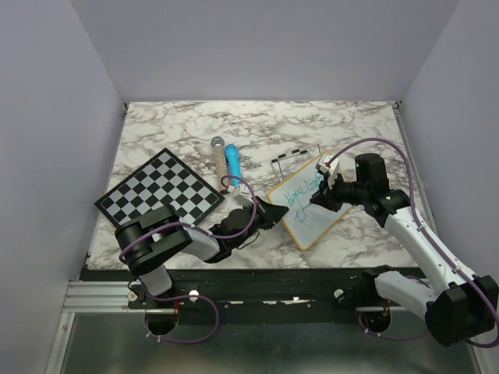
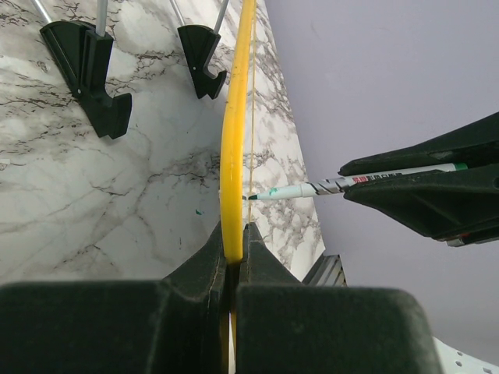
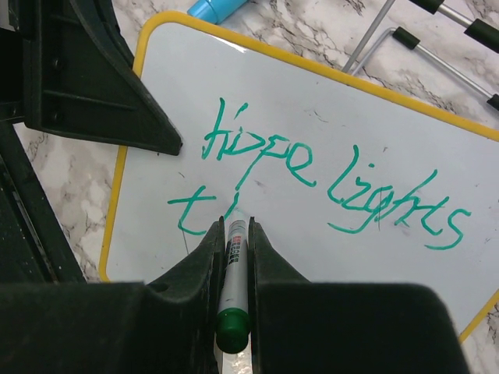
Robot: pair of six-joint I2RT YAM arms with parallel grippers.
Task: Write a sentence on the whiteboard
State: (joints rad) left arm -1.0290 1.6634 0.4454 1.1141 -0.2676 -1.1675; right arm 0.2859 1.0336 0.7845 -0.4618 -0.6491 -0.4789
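Observation:
The whiteboard (image 1: pixel 308 209) has a yellow frame and lies tilted at the table's centre right. My left gripper (image 1: pixel 273 214) is shut on its near-left edge; in the left wrist view the yellow rim (image 2: pixel 234 140) runs up from between the pads of the left gripper (image 2: pixel 234 243). My right gripper (image 1: pixel 321 196) is shut on a green marker (image 3: pixel 234 265), whose tip touches the board (image 3: pixel 327 101). The sentence (image 3: pixel 269 152) reads "Hope lights" in green, with a "t" and a fresh stroke on the second line. The marker (image 2: pixel 327 187) also shows in the left wrist view.
A black-and-white chessboard (image 1: pixel 160 191) lies at the left. A blue microphone (image 1: pixel 232 162) and a rose-gold microphone (image 1: pixel 218 152) lie behind the board. A wire stand with black feet (image 1: pixel 296 160) stands beside them, also in the left wrist view (image 2: pixel 86 62).

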